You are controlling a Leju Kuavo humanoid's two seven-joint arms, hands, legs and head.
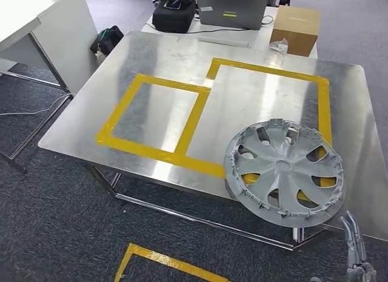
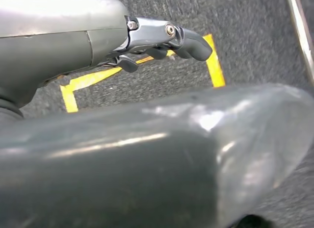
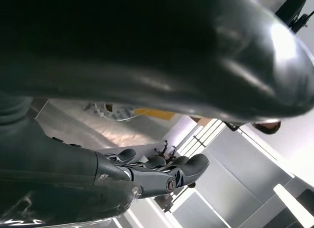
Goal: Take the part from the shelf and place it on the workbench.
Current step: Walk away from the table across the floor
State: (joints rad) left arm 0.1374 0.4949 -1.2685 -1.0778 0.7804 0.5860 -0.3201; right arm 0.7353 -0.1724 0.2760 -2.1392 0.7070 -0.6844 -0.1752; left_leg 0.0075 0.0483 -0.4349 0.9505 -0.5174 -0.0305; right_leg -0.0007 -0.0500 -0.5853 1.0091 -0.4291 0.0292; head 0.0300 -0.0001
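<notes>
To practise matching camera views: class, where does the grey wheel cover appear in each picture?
Head view: wheel cover lies on the metal workbench, over its near edge, above the right hand.
Left wrist view: not in it.
Right wrist view: a sliver beyond the thumb.
Shared landmark: yellow tape.

I see a brushed metal tabletop (image 1: 151, 57), shiny and faintly scuffed, marked with glossy yellow tape (image 1: 192, 115). The wheel cover (image 1: 284, 171) on it looks like matt grey plastic, ribbed along its rim. The floor (image 1: 54, 227) is rough dark carpet. Beyond sit a plain cardboard box (image 1: 295, 28) and a black fabric bag (image 1: 174, 16). My right robot hand (image 1: 356, 248) shows smooth grey metal; the left robot hand (image 2: 163, 39) has polished metal links and dark matt fingertips.
</notes>
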